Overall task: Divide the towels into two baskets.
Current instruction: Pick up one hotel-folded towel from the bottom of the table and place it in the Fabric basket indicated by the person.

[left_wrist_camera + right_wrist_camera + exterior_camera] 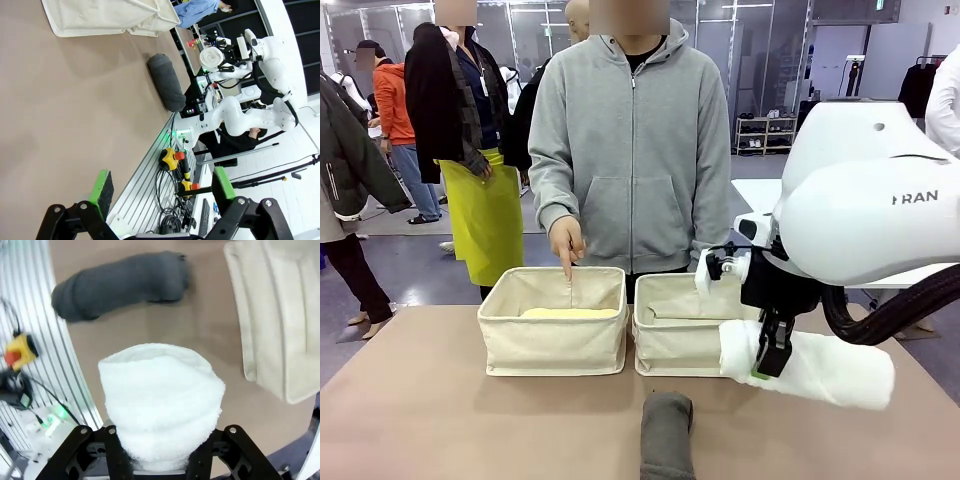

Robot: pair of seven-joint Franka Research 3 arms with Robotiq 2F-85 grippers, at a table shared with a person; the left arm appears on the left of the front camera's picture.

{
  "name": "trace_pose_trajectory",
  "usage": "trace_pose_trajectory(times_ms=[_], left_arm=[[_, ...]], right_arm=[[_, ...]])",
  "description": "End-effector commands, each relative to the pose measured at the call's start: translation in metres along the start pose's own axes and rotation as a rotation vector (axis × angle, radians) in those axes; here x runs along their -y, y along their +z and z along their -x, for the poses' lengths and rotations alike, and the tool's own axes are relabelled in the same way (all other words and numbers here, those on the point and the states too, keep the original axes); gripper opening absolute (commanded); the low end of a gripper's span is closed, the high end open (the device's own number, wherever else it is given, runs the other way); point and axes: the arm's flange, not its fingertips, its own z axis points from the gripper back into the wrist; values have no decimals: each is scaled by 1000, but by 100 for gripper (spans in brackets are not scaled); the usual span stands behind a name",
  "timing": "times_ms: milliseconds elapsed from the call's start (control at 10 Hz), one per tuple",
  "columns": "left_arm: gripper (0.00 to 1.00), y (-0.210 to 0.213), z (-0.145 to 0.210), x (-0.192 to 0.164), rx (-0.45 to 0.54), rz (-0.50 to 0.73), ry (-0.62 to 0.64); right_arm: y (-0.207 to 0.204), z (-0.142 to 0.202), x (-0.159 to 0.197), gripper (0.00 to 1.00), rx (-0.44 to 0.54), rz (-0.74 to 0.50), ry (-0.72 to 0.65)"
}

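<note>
Pale yellow towel (570,313) lies in the left basket (552,350), while our left gripper (162,189) hangs wide open and empty by the near edge of the table (440,420). The person's hand (566,240) points down into that basket. The right basket (672,348) stands just beside it, and the dark grey towel (667,435) lies in front. Our right gripper (770,362) is clamped on the white towel (825,370) near one end. Gripped off-centre, the roll could sag, unroll or snag a soft rim, and carrying it left risks hitting the pointing hand.
</note>
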Motion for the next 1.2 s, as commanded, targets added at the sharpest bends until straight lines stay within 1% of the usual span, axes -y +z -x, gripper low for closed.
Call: trace_pose_trajectory(times_ms=[0,100,500,600,700,800,900,1100], left_arm=[[100,3,2,4,-3,-7,-11],[100,3,2,4,-3,-7,-11],[100,3,2,4,-3,-7,-11],[100,3,2,4,-3,-7,-11],[100,3,2,4,-3,-7,-11],[100,3,2,4,-3,-7,-11],[100,3,2,4,-3,-7,-11],[100,3,2,4,-3,-7,-11]], right_arm=[[0,14,2,20,10,-6,50],[0,0,0,20,0,0,0],[0,0,0,20,0,0,0],[-3,5,2,35,-1,-10,28],[3,-14,5,35,65,67,122],[10,-46,19,35,140,115,186],[17,-83,34,35,133,133,248],[27,-161,56,35,162,133,305]])
